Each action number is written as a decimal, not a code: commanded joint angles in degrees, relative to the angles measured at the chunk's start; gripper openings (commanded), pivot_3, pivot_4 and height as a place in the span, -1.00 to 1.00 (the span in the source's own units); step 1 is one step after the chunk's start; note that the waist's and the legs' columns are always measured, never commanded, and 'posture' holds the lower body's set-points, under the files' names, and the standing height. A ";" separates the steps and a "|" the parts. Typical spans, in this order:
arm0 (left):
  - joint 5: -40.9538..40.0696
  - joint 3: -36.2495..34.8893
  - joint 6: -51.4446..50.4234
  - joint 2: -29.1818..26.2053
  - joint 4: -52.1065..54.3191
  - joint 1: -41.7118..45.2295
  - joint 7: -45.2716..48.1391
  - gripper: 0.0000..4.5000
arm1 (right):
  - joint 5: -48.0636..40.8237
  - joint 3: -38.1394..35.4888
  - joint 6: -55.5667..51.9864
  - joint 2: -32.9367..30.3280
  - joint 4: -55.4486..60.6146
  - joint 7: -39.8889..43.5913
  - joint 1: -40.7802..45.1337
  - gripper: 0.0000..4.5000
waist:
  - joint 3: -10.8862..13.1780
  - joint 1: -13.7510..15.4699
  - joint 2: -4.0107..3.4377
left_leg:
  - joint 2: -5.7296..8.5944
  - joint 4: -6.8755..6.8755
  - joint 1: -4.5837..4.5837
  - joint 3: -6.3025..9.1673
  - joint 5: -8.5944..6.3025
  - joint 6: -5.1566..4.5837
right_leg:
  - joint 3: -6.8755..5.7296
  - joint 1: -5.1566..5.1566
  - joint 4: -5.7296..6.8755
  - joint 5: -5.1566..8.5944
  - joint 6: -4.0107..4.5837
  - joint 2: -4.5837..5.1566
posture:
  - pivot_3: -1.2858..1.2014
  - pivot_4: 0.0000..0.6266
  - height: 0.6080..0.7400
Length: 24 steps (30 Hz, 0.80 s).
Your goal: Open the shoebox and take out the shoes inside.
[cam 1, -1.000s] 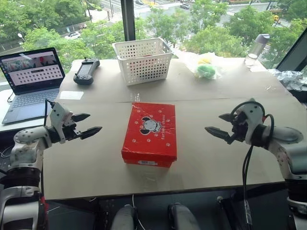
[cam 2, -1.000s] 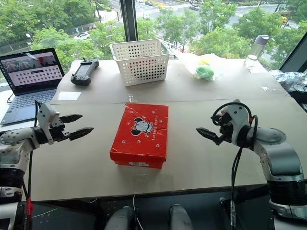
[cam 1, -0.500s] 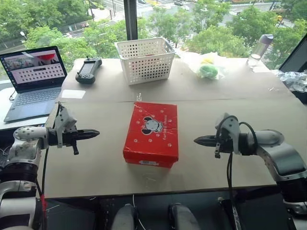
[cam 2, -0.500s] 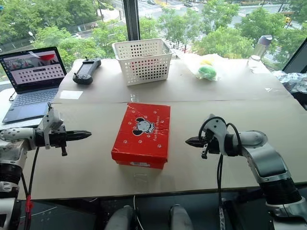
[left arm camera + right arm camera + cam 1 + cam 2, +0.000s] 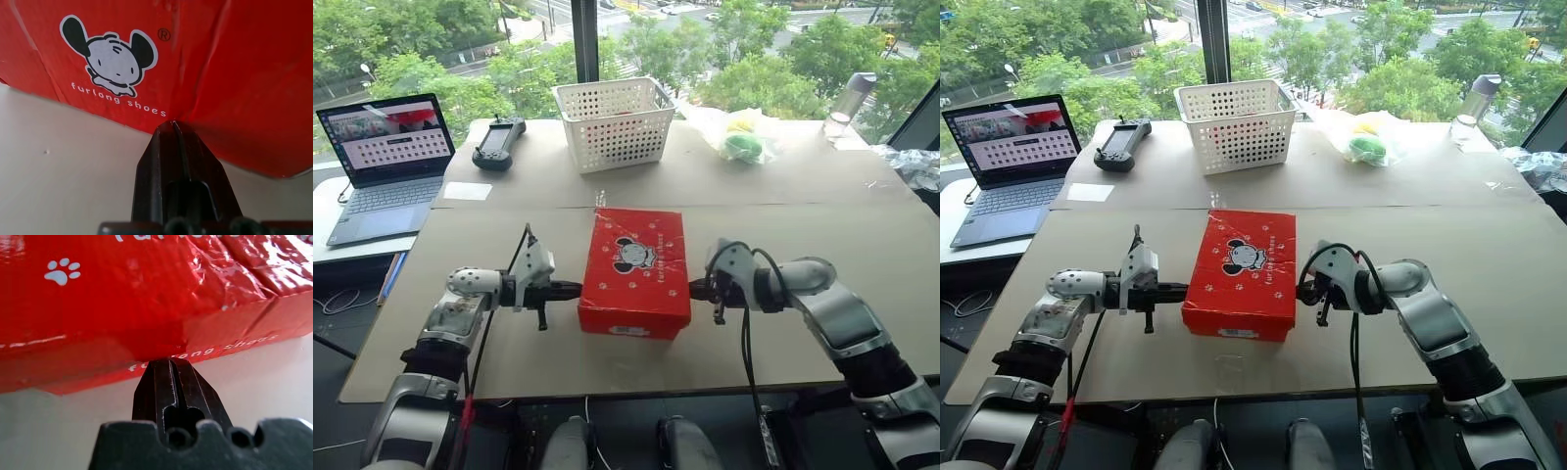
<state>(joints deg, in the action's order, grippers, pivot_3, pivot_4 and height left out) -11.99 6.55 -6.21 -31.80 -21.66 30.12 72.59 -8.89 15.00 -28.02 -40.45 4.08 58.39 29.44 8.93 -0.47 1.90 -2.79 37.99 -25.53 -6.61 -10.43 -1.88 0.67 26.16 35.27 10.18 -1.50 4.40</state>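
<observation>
The red shoebox (image 5: 637,270) lies closed in the middle of the table, its lid showing a black-and-white cartoon face and small white paw prints. My left gripper (image 5: 576,290) is shut, its tip against the box's left side wall (image 5: 195,73). My right gripper (image 5: 694,288) is shut too, its tip against the box's right side just under the lid's edge (image 5: 161,340). Nothing is held between either pair of fingers. The shoes are hidden inside the closed box.
A white perforated basket (image 5: 616,121) stands behind the box. A laptop (image 5: 382,162) and a black controller (image 5: 498,143) sit at the back left. A plastic bag with green and yellow things (image 5: 736,135) and a bottle (image 5: 847,103) are at the back right.
Both grippers shut, then swung inward from well out to the sides until their tips met the box's left and right walls. The box has moved slightly to the right on the table.
</observation>
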 commanded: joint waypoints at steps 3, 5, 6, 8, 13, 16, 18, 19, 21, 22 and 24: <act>2.21 4.40 0.98 6.91 1.40 4.33 -2.72 -0.99 | 1.32 -1.43 2.24 1.58 -3.42 -0.69 3.47 -0.98 | 0.00 0.45 0.00 | 0.02 0.17 0.01 0.02 0.00 -0.01 | 0.00 -0.09 0.01 0.00 0.00 0.01 | 0.03 -0.52 0.90; 4.31 5.53 2.85 10.11 -3.08 7.39 -4.19 -0.99 | 2.18 -2.54 3.62 0.78 -6.26 -0.52 4.13 -0.98 | 0.00 0.69 0.00 | 0.02 0.22 0.00 0.03 0.00 -0.01 | 0.00 -0.12 0.00 0.00 -0.01 0.01 | 0.03 -0.52 0.90; 5.28 6.10 3.85 11.89 -5.59 9.07 -4.94 -0.99 | 2.82 -3.22 4.53 0.42 -8.12 -0.78 4.54 -0.98 | 0.00 0.98 0.00 | 0.03 0.24 0.00 0.05 0.00 -0.01 | -0.01 -0.12 0.01 0.00 -0.02 0.01 | 0.03 -0.52 0.90; 6.41 6.42 5.53 14.00 -9.06 11.14 -5.50 -0.99 | 3.50 -4.00 5.55 0.28 -10.68 -1.05 5.22 -0.98 | 0.00 1.20 0.00 | 0.05 0.28 -0.01 0.06 0.00 -0.02 | -0.01 -0.15 0.01 -0.01 -0.04 0.01 | 0.03 -0.52 0.90; 10.01 6.92 11.43 21.32 -22.32 19.00 -7.64 -0.99 | 5.38 -6.23 9.97 -1.06 -20.55 -1.15 7.44 -0.98 | 0.00 1.48 0.00 | 0.10 0.30 -0.06 0.11 -0.01 -0.05 | -0.03 -0.19 -0.05 -0.02 -0.07 0.01 | 0.03 -0.52 0.90; 11.13 6.45 13.80 23.88 -26.66 21.31 -7.65 -0.99 | 6.71 -6.74 12.53 -1.11 -25.30 -1.55 8.88 -0.98 | 0.00 1.22 0.00 | 0.13 0.32 -0.07 0.12 -0.02 -0.08 | 0.02 -0.21 -0.10 -0.06 -0.12 0.02 | 0.03 -0.52 0.90; 11.62 6.18 14.80 25.05 -28.61 22.15 -7.40 -0.99 | 6.87 -7.30 13.37 -1.01 -27.04 -1.01 9.37 -0.98 | 0.00 1.08 0.00 | 0.12 0.31 -0.08 0.13 -0.03 -0.10 | 0.02 -0.19 -0.10 -0.16 -0.30 0.01 | 0.03 -0.52 0.90; 11.80 6.03 15.23 25.41 -29.42 22.48 -7.31 -0.99 | 7.00 -7.45 13.76 -0.92 -27.73 -0.83 9.61 -0.98 | 0.00 1.02 0.00 | 0.11 0.31 -0.08 0.13 -0.04 -0.10 | 0.02 -0.19 -0.10 -0.22 -0.40 0.00 | 0.03 -0.52 0.90; 12.37 5.99 16.29 25.91 -31.09 23.11 -7.44 -0.99 | 7.30 -7.69 14.50 -1.17 -28.88 -0.69 9.54 -0.98 | 0.00 1.03 -0.01 | 0.10 0.31 -0.06 0.14 -0.04 -0.10 | 0.02 -0.19 -0.08 -0.23 -0.42 -0.01 | 0.03 -0.52 0.90; 12.53 5.91 16.68 25.92 -31.57 23.28 -7.41 -0.99 | 7.35 -7.80 14.74 -1.25 -29.17 -0.62 9.44 -0.98 | 0.00 1.06 -0.01 | 0.10 0.31 -0.06 0.15 -0.04 -0.10 | 0.01 -0.19 -0.08 -0.23 -0.42 -0.01 | 0.03 -0.52 0.90; 12.63 5.65 16.97 25.60 -31.96 23.45 -7.32 -0.99 | 7.30 -8.13 14.92 -1.31 -29.44 -0.55 9.19 -0.98 | 0.00 1.11 -0.01 | 0.11 0.31 -0.06 0.15 -0.03 -0.10 | 0.01 -0.21 -0.09 -0.23 -0.41 0.01 | 0.03 -0.52 0.90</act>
<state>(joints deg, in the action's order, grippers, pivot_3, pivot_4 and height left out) 0.70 10.13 8.81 -10.44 -54.57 51.80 63.40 -0.87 7.37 -14.93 -43.03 -26.58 57.72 37.05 8.92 0.64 1.90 -2.66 38.32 -25.59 -6.47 -10.46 -1.98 0.69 25.94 35.18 9.95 -1.91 4.43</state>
